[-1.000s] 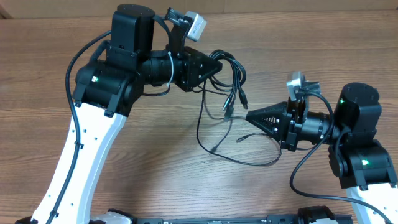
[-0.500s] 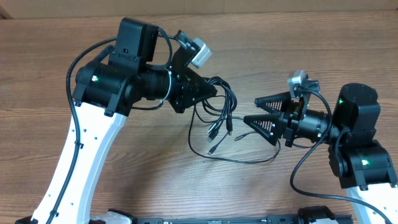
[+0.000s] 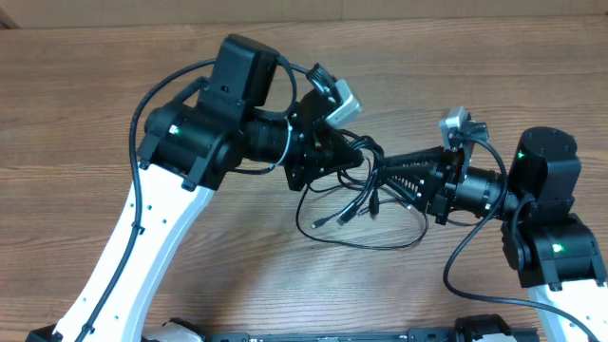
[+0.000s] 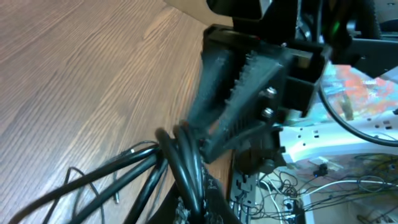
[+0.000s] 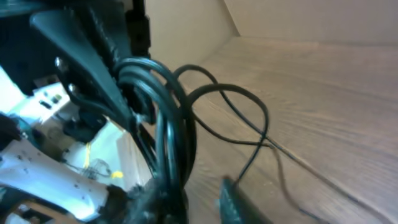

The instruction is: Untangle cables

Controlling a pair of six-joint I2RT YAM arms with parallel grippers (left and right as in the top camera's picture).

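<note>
Left tool (image 3: 359,160) clamped on bunched cables (image 4: 186,165); right tool (image 4: 196,134) pinched narrow on same bunch, just beside it, loops trailing onto worktop (image 3: 85,104). Risk: grips so close, pulling apart may tighten the tangle or slip a cord. Wood-grain worktop; cluttered wiring (image 4: 280,193) beyond its edge
</note>
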